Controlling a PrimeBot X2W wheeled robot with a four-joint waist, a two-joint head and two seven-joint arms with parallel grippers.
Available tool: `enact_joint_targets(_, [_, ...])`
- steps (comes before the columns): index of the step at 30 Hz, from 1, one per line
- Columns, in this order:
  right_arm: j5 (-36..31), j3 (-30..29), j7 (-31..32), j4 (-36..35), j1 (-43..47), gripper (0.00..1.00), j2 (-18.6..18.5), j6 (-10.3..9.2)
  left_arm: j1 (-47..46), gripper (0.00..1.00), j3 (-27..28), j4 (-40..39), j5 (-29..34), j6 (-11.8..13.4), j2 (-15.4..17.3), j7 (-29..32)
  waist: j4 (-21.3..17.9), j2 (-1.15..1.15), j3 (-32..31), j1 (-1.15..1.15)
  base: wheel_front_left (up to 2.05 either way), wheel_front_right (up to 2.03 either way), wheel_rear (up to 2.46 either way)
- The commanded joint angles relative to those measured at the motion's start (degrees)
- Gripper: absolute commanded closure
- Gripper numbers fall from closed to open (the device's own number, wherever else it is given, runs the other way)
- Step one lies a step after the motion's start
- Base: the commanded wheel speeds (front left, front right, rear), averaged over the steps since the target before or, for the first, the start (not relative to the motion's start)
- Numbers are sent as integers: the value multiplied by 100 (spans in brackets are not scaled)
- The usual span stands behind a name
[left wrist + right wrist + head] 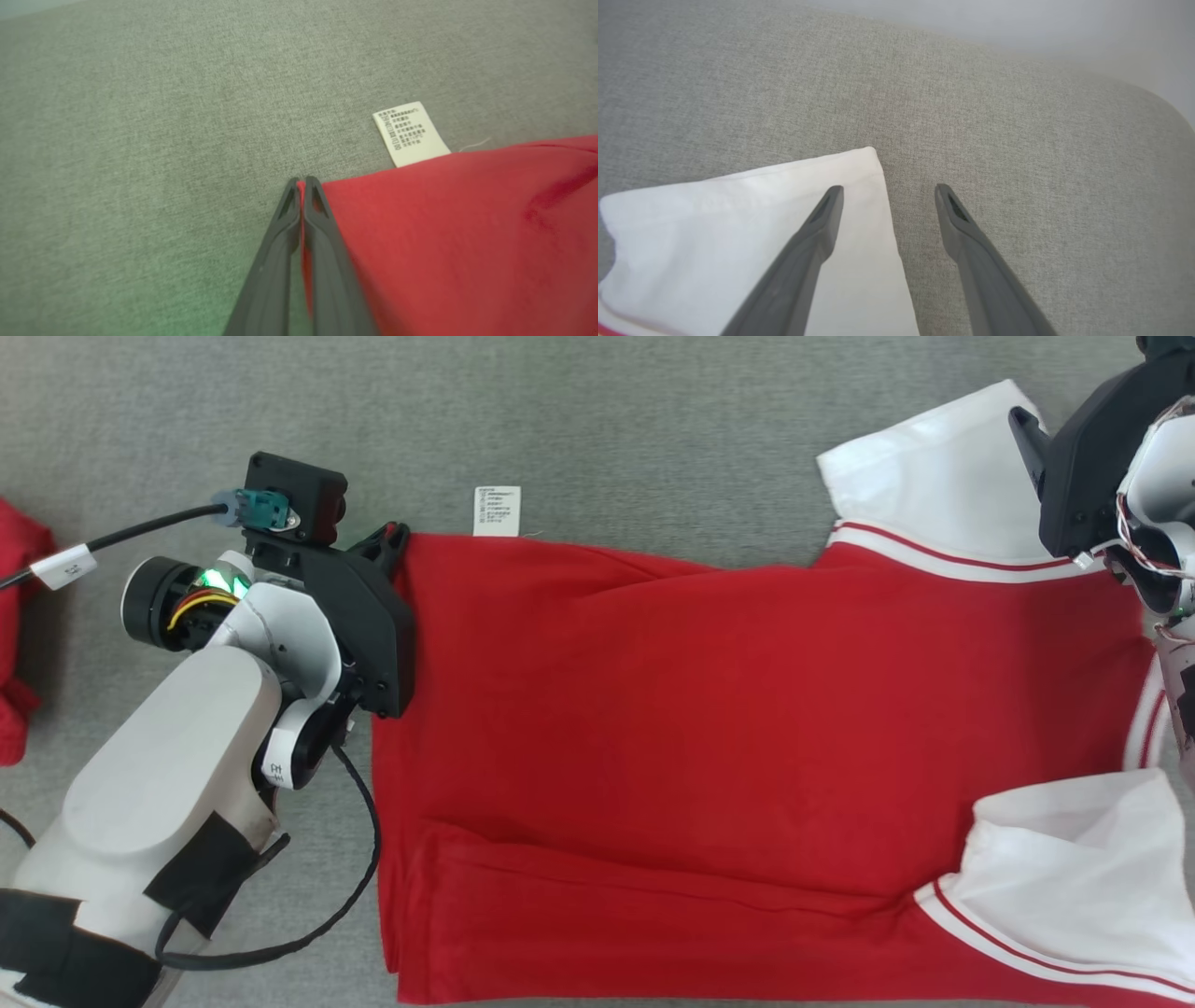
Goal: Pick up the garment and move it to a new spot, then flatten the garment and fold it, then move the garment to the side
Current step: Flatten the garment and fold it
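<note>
Left tool (302, 183) clamped on garment (444, 233) corner, right tool (888, 188) spread — astride sleeve (738, 224) edge.

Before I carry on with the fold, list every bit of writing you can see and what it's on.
Care label at the edge of the red garment: several lines of small print, too blurred to read.
White tag on the black cable: marks too small to read.
Small sticker on the left forearm: a couple of sideways characters, not legible.
I see no other text.

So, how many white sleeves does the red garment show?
2. One sleeve at the head view's upper right, beside the right gripper; the other sleeve at its lower right.
</note>
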Motion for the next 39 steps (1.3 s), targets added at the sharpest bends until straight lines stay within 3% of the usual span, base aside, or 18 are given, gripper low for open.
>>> enact_joint_targets(1, [-85, 56, -45, 36, 33, 0, -65, -1, 12, 100, -7, 27, -28, 23, 44, 0, 82, 0, 53, 0, 0, 0, 0])
enact_joint_targets(12, [-149, -33, -234, 567, -119, 0, -149, -1, -58, 100, -80, -267, -18, 118, -176, -60, 405, 0, 161, 0, 0, 0, 0])
enact_joint_targets(13, [-184, -89, -193, 628, -149, 20, -130, -1, -66, 100, -80, -291, -10, 134, -185, -72, 412, 0, 198, 0, 0, 0, 0])
enact_joint_targets(14, [-234, -130, -127, 679, -161, 29, -111, -1, -65, 100, -79, -308, -2, 138, -184, -78, 413, 0, 225, 0, 0, 0, 0])
enact_joint_targets(16, [-306, -237, -4, 793, -152, 33, -42, -1, -42, 100, -86, -332, 3, 135, -172, -106, 406, 0, 253, 0, 0, 0, 0])
enact_joint_targets(17, [-339, -283, 51, 837, -144, 53, -18, -1, -27, 100, -83, -340, -5, 132, -159, -121, 399, 0, 261, 0, 0, 0, 0])
enact_joint_targets(18, [-377, -316, 89, 857, -125, 82, 7, -1, -5, 100, -79, -345, -12, 133, -140, -118, 387, 0, 268, 0, 0, 0, 0])
enact_joint_targets(19, [-411, -344, 91, 856, -124, 100, 15, -1, 5, 100, -66, -355, -10, 142, -124, -146, 374, 0, 274, 0, 0, 0, 0])
enact_joint_targets(29, [-829, -790, -823, 511, -241, 100, 201, -8, 38, 100, 157, -315, 210, 307, -69, -1006, 205, 0, 211, 0, 0, 0, 0])
enact_joint_targets(39, [-1219, -1009, -2008, 512, -319, 100, 411, -8, -49, 100, 181, 141, 375, 251, -138, -1717, 29, 0, 15, 0, 0, 0, 0])
